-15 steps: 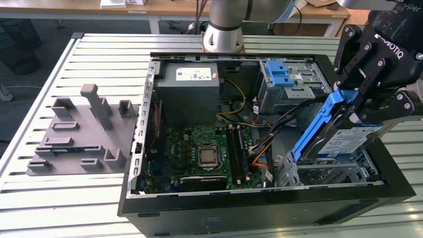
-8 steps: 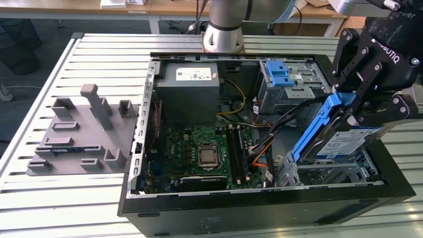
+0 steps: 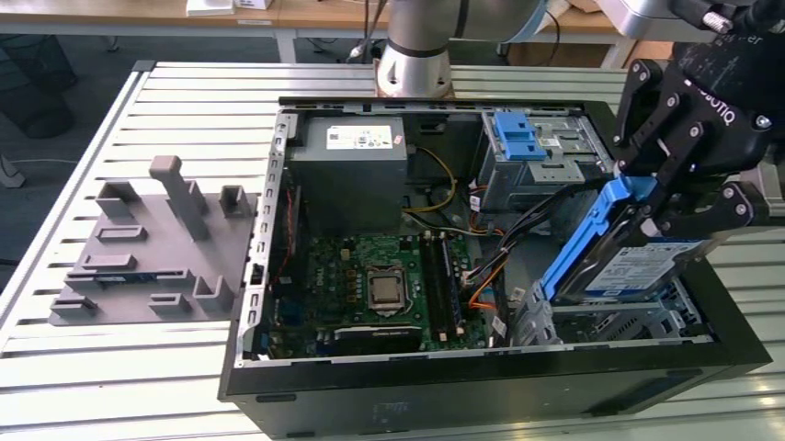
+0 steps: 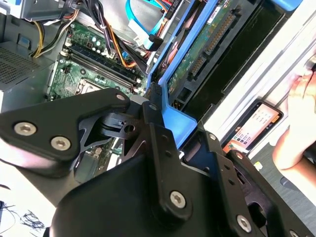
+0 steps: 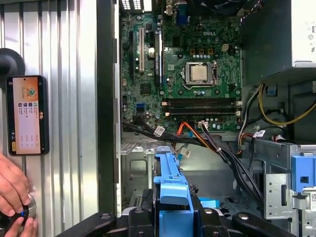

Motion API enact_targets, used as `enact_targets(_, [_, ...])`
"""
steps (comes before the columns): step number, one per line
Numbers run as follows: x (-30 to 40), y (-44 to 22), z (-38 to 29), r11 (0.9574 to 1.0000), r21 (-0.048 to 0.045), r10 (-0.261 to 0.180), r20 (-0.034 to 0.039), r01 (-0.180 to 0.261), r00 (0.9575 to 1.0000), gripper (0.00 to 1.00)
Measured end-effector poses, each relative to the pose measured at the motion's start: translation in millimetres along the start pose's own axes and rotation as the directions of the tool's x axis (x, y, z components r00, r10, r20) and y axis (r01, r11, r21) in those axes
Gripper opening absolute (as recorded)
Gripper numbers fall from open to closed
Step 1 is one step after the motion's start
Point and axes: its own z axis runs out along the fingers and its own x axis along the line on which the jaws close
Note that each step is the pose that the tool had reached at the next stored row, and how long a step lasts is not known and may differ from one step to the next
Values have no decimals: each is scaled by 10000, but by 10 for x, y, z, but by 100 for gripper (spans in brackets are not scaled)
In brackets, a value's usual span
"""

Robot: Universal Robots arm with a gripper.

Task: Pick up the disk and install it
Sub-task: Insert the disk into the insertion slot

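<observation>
The disk (image 3: pixel 628 265), a silver drive with a white-and-blue label in a blue plastic carrier, hangs tilted on edge over the grey metal drive bay (image 3: pixel 613 326) at the case's front corner, on the exterior view's right. Its lower end sits at the bay's opening. My black gripper (image 3: pixel 672 209) is shut on the carrier's upper end. In the second wrist view the fingers (image 4: pixel 158 143) clamp the blue carrier (image 4: pixel 173 121), and the disk's green circuit side (image 4: pixel 197 57) faces the camera. In the first wrist view the blue carrier (image 5: pixel 172 192) stands between the gripper's fingers above the bay.
The open computer case (image 3: pixel 479 377) lies on a slatted metal table (image 3: pixel 184 101). Inside are the motherboard (image 3: pixel 381 276), a grey power supply (image 3: pixel 356 165), a blue-handled drive cage (image 3: pixel 528 138) and loose cables (image 5: pixel 212 143). A grey fixture plate (image 3: pixel 153 248) lies beside the case. A person's hand (image 5: pixel 12 190) and a phone (image 5: pixel 27 114) are near the case.
</observation>
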Motion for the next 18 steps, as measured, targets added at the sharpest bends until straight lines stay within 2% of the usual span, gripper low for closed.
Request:
enact_targets(12, [1, -1, 67, 10000, 0, 0, 0, 0, 10000, 36])
enact_targets(18, [1, -1, 74, 10000, 0, 0, 0, 0, 10000, 36])
